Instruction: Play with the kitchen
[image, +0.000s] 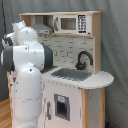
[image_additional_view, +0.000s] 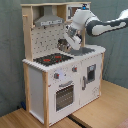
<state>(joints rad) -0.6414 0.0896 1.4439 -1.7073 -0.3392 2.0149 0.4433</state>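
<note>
Under my gripper (image_additional_view: 64, 45) stands the kitchen (image_additional_view: 60, 80), on a light wooden floor (image_additional_view: 107, 107), upright with its long axis vertical. In the second exterior view its doors and knobs face the second exterior view's lower right; in the first exterior view the front turns toward the first exterior view's lower left. Just below the gripper lies the black-red hob (image_additional_view: 52, 59), set in the counter (image_additional_view: 97, 49). Behind the gripper rises the pegboard back (image_additional_view: 49, 39), and above it hangs the hood (image_additional_view: 50, 19). Beyond the gripper along the counter sits the grey sink (image: 71, 74) with the black tap (image: 83, 59). Further below is the oven door (image_additional_view: 64, 95). My gripper hovers close over the hob's rear edge; it is set to close, but I cannot tell whether it holds or touches anything. My arm (image: 25, 65) hides it in the first exterior view.
</note>
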